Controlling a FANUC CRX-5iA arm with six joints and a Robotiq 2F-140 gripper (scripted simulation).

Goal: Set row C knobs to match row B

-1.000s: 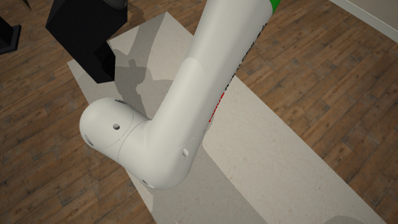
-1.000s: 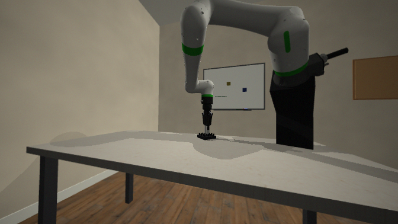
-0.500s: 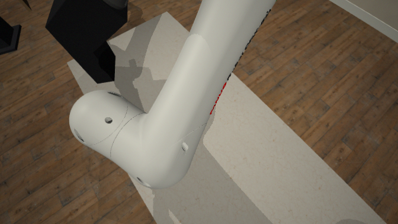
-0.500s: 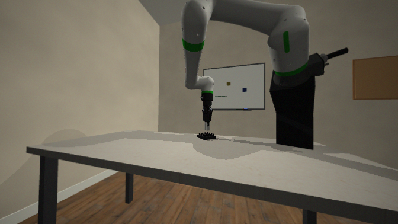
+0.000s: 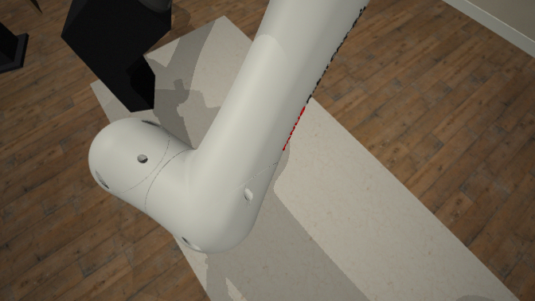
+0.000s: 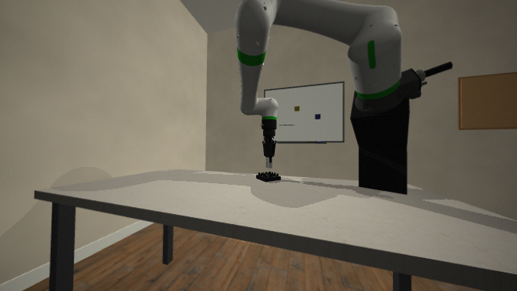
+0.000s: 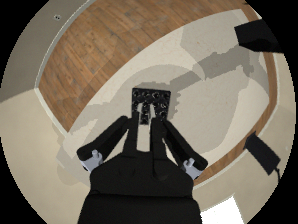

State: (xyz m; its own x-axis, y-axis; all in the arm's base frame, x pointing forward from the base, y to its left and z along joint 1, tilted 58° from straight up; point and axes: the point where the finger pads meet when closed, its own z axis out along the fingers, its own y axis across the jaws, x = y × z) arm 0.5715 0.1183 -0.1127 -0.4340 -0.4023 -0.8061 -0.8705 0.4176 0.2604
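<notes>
On the pale table (image 6: 215, 208) sits a small black knob box (image 6: 268, 177); fingers (image 6: 269, 165) hang above, nearly closed, empty.

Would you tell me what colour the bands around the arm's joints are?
Bright green bands, clearest in the exterior view.

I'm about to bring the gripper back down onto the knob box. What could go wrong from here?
1. The top view is filled by the arm, so the knob box is hidden there and alignment rests on the wrist view.
2. The gripper hangs above the box with narrow fingers; coming down off-centre might nudge a neighbouring knob outside row C.
3. The knob marks are too small to read, so a wrong setting may go unnoticed.
</notes>
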